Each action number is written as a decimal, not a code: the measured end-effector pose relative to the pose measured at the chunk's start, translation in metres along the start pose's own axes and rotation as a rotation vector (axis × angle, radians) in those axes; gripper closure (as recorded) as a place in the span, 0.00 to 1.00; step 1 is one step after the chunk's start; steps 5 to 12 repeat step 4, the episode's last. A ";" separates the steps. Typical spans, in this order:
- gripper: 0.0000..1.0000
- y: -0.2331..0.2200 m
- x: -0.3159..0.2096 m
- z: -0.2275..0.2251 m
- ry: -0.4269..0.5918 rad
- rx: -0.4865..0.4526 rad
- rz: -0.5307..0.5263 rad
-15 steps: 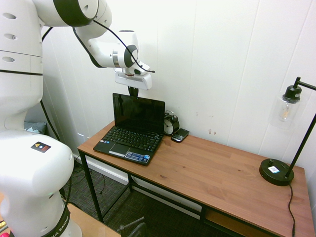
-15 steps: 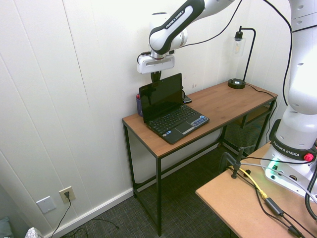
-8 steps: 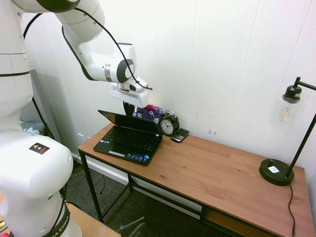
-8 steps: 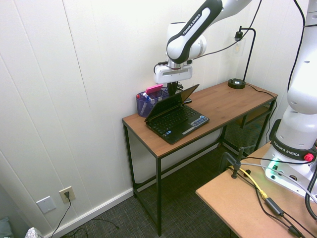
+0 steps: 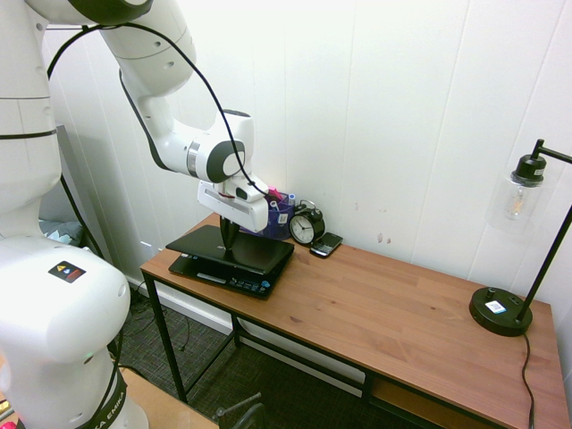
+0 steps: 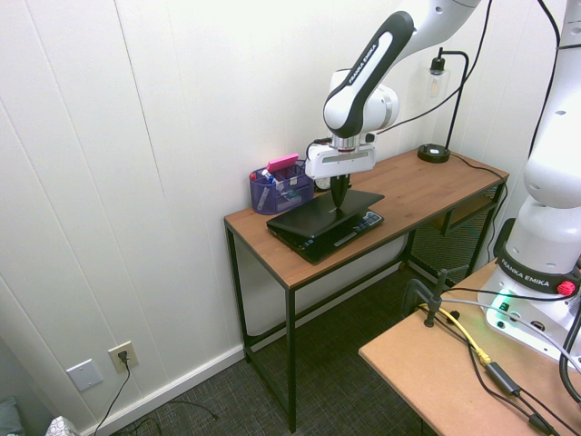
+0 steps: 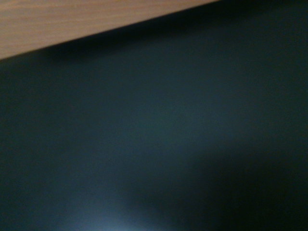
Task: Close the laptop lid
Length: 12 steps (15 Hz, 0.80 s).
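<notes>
The laptop lid (image 5: pixel 234 249) (image 6: pixel 320 210) is a flat black panel lying almost down on the keyboard base, with a thin strip of the base showing along its front edge. My gripper (image 5: pixel 230 239) (image 6: pixel 339 205) is shut and points straight down, its tip pressing on the lid's back near the middle. In the wrist view the lid's plain dark back (image 7: pixel 159 134) fills nearly the whole picture, with a band of the wooden desk (image 7: pixel 72 19) beyond its edge.
Behind the laptop, by the wall, stand a purple pen holder (image 5: pixel 279 213) (image 6: pixel 277 188), a small black clock (image 5: pixel 307 226) and a black phone (image 5: pixel 326 244). A black desk lamp (image 5: pixel 511 259) (image 6: pixel 436 109) stands at the desk's far end. The wooden desk (image 5: pixel 393 313) is narrow.
The lid has swung from upright down to nearly flat on the base. My gripper came down and forward with it, pushing on its back. The pen holder and clock behind are now in sight.
</notes>
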State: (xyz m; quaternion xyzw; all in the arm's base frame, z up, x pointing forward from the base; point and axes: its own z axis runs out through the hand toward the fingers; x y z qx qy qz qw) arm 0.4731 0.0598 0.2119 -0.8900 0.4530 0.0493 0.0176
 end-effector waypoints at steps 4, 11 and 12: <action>1.00 0.011 0.015 0.019 -0.014 -0.020 0.009; 1.00 0.011 0.015 0.019 -0.014 -0.020 0.009; 1.00 0.011 0.015 0.019 -0.014 -0.020 0.009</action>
